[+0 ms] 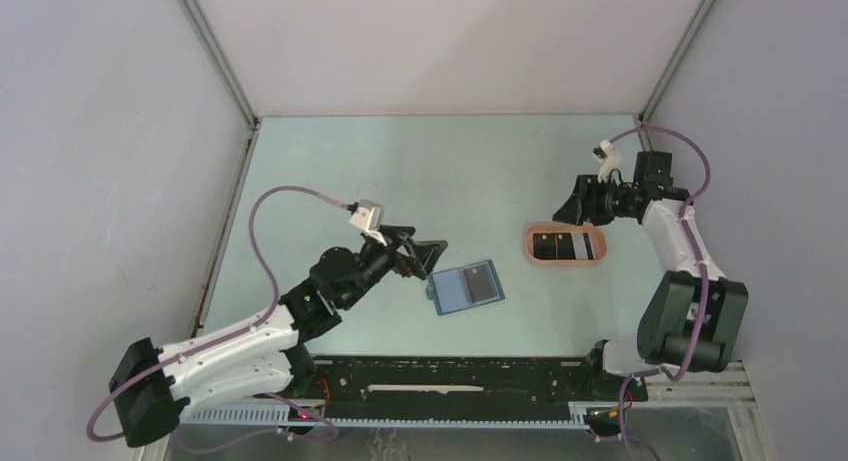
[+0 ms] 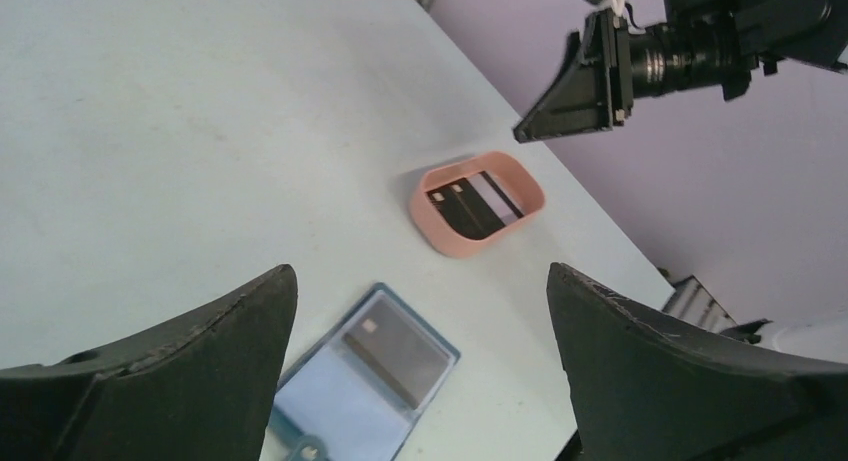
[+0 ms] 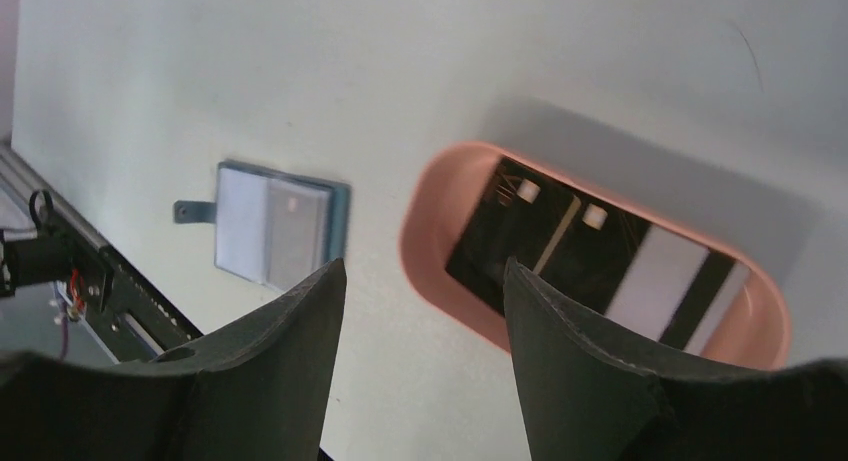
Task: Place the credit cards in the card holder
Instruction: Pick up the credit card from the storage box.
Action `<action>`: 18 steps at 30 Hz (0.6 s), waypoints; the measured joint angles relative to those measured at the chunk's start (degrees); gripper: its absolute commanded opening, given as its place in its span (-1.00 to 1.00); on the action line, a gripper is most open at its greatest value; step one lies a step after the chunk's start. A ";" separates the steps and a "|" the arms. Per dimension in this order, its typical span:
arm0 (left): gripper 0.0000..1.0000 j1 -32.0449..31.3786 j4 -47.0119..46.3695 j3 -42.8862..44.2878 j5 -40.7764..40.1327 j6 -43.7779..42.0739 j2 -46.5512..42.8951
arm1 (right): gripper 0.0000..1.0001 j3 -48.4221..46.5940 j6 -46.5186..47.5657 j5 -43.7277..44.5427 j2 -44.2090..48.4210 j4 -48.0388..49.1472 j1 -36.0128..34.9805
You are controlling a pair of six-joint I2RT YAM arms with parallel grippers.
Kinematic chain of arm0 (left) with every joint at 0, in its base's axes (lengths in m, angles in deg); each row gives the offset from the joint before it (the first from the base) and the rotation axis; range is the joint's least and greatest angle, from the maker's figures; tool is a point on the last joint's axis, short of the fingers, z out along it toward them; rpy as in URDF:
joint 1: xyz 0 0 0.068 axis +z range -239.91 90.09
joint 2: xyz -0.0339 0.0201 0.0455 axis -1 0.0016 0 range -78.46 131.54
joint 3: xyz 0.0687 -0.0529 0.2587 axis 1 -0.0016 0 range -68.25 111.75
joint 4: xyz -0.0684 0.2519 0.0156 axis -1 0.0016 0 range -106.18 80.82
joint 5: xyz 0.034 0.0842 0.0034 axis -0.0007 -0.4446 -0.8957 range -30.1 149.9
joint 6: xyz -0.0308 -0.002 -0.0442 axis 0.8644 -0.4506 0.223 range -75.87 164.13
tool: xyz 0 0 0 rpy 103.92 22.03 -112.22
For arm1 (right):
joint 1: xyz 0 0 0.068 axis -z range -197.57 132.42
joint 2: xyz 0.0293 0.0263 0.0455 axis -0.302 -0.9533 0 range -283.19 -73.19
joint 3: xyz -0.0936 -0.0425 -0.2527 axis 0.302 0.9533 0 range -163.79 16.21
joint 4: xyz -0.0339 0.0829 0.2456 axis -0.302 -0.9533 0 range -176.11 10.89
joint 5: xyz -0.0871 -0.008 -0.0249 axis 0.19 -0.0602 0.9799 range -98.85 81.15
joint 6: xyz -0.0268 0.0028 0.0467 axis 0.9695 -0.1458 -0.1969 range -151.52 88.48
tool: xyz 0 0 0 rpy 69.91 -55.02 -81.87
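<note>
Blue card holder [image 1: 466, 286] open flat, long axis left-right, left hand [image 1: 436, 261] spread wide beside it, right hand [image 1: 566, 213] parted above tray [image 1: 530, 244]

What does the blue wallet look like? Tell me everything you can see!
The card holder is a small folding wallet lying open and flat on the pale table, to the left of the pink tray in the top view. Its rim is dark blue and its inside is lighter blue. A dark grey card with a tiny chip lies on one half. A little closing tab sticks out from one side. The left gripper hovers open close by and does not hold it.
</note>
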 measured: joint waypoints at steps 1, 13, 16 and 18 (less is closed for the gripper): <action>1.00 0.28 1.01 -1.09 -1.01 -0.20 -1.97 | 0.36 0.52 -0.59 0.37 -1.42 0.00 1.05; 1.00 1.68 8.41 -8.26 -4.92 -0.55 -15.69 | 0.32 -0.02 -4.87 7.41 -14.88 2.05 0.50; 1.00 1.79 8.70 -9.46 -4.90 -0.46 -15.47 | 0.31 -0.37 -5.57 8.35 -17.25 2.08 0.09; 1.00 1.86 8.74 -9.81 -4.90 -0.42 -14.82 | 0.30 -0.96 -5.99 8.87 -18.80 2.12 -0.20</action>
